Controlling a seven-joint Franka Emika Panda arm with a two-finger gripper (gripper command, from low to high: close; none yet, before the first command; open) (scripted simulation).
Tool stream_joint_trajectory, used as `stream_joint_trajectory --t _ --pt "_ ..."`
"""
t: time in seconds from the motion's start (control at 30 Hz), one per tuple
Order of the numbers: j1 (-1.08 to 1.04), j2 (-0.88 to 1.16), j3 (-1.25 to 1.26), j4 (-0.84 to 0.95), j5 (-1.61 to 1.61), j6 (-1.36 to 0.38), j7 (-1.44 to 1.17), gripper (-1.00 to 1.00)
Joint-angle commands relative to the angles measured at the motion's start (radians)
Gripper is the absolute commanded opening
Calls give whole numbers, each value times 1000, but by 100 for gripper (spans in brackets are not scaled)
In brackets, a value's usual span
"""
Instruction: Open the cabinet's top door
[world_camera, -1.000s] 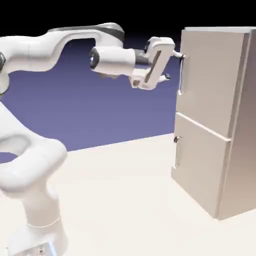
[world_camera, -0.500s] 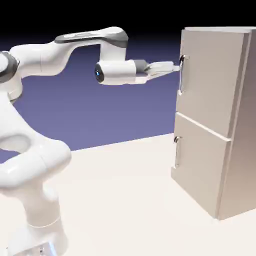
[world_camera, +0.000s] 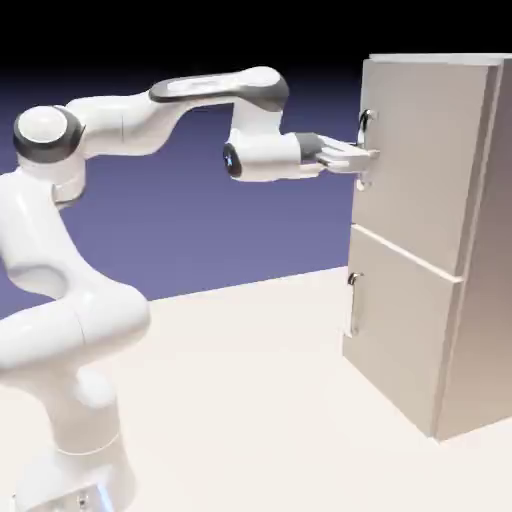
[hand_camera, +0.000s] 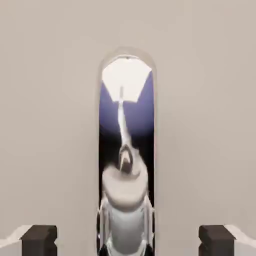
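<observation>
Silver handle (hand_camera: 126, 150) sits between the end effector (world_camera: 368, 157) fingers, top door (world_camera: 420, 150) behind

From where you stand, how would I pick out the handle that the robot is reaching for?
Find the tall beige cabinet at the right. Its front has two door panels, and on the top door a slim silver handle runs upright along the left edge. It is the longer, higher bar, the one the gripper meets.

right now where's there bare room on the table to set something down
The table is bare between the robot's base and the cabinet. It is crowded only up at the top door's handle, where the gripper sits open around it.
</observation>
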Motion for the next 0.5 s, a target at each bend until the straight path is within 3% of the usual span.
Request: stream_joint_trajectory --t 0.0,0.47 --pt "36 21 -24 -25 1 -19 -27 -100" --pt "544 260 -427 -213 -3 -124 -368 -100"
